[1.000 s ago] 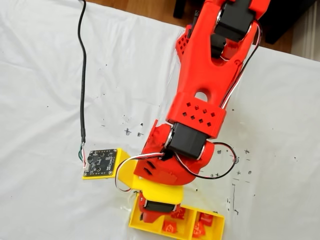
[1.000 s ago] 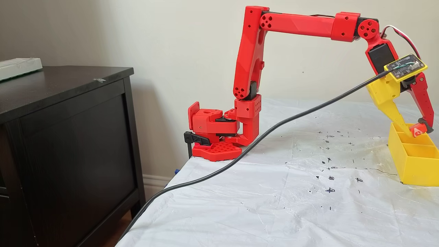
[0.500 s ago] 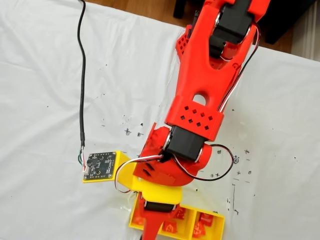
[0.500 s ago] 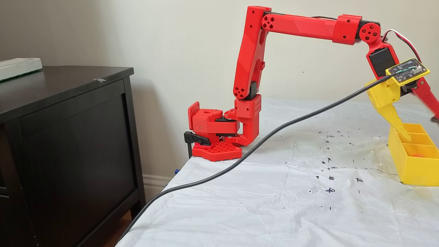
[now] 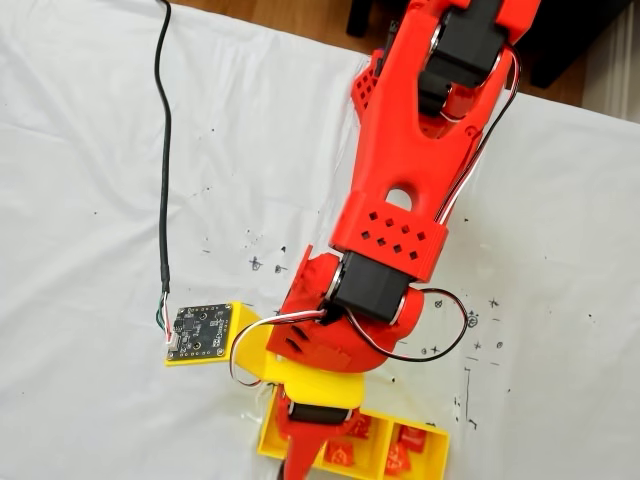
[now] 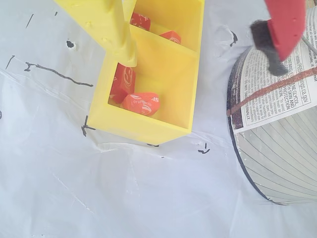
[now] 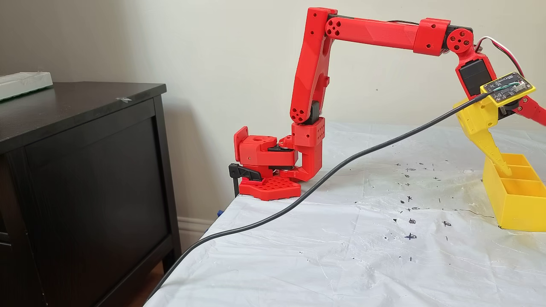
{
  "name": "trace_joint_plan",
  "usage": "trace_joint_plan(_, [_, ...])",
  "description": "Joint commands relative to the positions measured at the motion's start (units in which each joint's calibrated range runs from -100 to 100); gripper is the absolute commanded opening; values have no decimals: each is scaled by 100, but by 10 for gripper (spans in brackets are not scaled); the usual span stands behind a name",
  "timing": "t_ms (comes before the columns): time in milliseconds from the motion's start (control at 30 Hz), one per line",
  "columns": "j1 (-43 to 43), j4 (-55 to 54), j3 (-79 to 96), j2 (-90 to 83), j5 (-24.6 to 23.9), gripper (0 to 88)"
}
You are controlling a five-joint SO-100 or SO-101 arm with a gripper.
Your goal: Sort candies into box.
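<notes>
The yellow box (image 6: 143,130) lies under my gripper (image 6: 200,54), which stands open with nothing between its fingers. In the wrist view the yellow finger (image 6: 121,39) reaches down over the left wall of the nearest compartment, and the red finger (image 6: 282,25) with its black pad is swung far out to the right. Two orange-red candies (image 6: 141,103) lie in the nearest compartment, and two more candies (image 6: 171,36) show in the one behind it. From above, the box (image 5: 438,458) sits at the bottom edge with candies (image 5: 408,437) inside, partly hidden by the arm. From the side, the yellow finger (image 7: 495,155) dips into the box (image 7: 516,209).
A round tin with a printed paper label (image 6: 277,129) stands just right of the box in the wrist view. A black cable (image 7: 298,200) runs across the white sheet to the circuit board mount (image 5: 200,333). A dark cabinet (image 7: 85,170) stands past the table's left edge.
One second ago the gripper was shut on a red candy over the box. The red finger has since swung wide open and the candy has left the gripper.
</notes>
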Motion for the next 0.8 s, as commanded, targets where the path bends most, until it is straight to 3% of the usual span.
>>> trace_joint_plan(0, [-4,20,-231,-522,-39,60])
trace_joint_plan(400, [-140,102,980,-1768,-122,18])
trace_joint_plan(667, [-584,-577,4858,-5076,-239,6])
trace_joint_plan(767, [-738,-316,6069,-6450,-156,2])
